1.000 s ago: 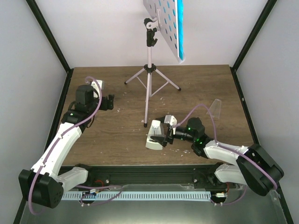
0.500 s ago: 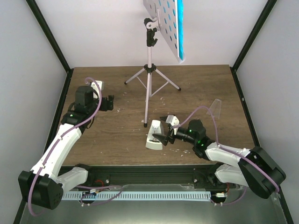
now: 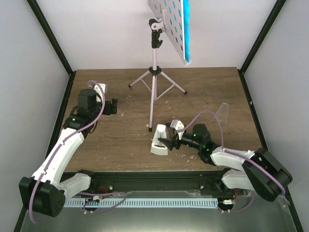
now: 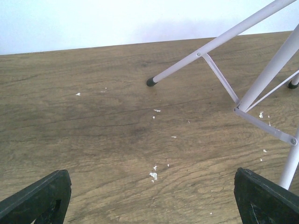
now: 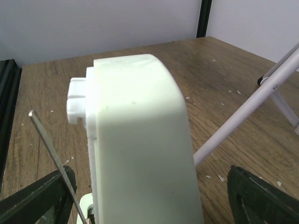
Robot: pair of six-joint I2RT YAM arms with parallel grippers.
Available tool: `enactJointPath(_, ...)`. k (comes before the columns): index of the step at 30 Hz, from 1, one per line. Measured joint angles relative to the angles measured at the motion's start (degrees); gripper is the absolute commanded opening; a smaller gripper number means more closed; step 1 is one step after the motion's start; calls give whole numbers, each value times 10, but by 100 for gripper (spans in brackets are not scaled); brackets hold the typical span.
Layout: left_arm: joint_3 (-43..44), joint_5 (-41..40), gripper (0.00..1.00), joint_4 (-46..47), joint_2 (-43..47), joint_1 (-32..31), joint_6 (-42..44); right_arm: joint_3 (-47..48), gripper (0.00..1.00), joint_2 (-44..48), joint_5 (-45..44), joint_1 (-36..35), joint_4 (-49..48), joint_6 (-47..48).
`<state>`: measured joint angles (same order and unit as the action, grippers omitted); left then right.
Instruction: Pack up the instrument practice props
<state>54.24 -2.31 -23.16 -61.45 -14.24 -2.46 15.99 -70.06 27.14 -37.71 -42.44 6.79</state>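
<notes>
left arm (image 3: 63, 150): white link shells, black joint housings, black block at the left end of the black base rail (image 3: 154, 180).
right arm (image 3: 231, 157): same white shells, bulky black block at the rail's right end.
cables: one lilac hose along each arm, beyond the rail.
lights: small green dots on the black wrist blocks.
left fingertips (image 4: 39, 198): matte black wedges.
right fingertips (image 5: 264, 198): same black wedges.
</notes>
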Motion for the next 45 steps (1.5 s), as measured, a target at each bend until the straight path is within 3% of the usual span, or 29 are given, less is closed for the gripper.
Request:
enactJointPath(14,0,0,96,0,0,0,2,0,77,0,-4,-2,5,0)
enactJointPath(45,0,3,96,0,0,0,10,-1,70,-2,-12,-3,3,-10)
